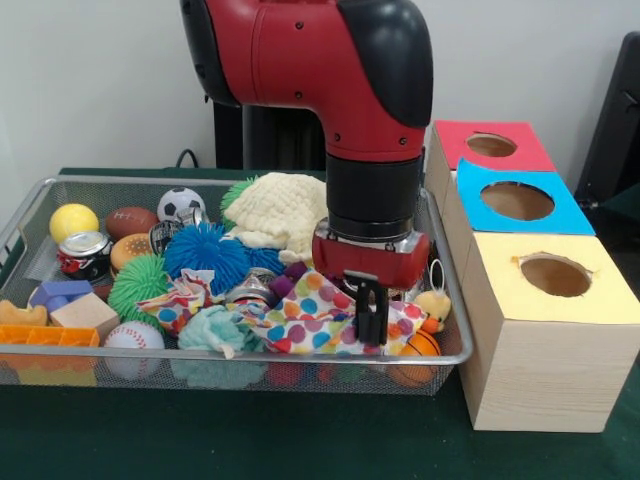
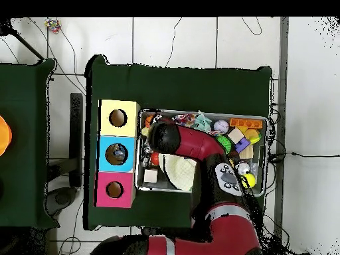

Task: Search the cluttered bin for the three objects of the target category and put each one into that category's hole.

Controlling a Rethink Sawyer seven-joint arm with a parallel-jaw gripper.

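Observation:
My gripper (image 1: pixel 372 318) hangs low in the right part of the wire bin (image 1: pixel 250 358). Its two black fingers stand close together, shut, with the tips against a polka-dot cloth (image 1: pixel 305 318). Whether any fabric is pinched is not visible. Beside the tips lie a small basketball (image 1: pixel 422 345) and a plush toy (image 1: pixel 434 303). A cream knitted hat (image 1: pixel 280 212) sits behind the gripper. To the right stand three boxes, each with a hole on top: red (image 1: pixel 532 152), blue (image 1: pixel 572 215) and yellow (image 1: pixel 605 298). In the overhead view the arm (image 2: pixel 192 143) hides the gripper.
The bin also holds a yellow ball (image 1: pixel 73 220), football (image 1: pixel 131 220), soccer ball (image 1: pixel 181 203), baseball (image 1: pixel 133 338), blue spiky ball (image 1: pixel 207 253), green spiky ball (image 1: pixel 140 283), soda can (image 1: pixel 83 253), wooden block (image 1: pixel 85 312) and teal fluffy cloth (image 1: pixel 215 328).

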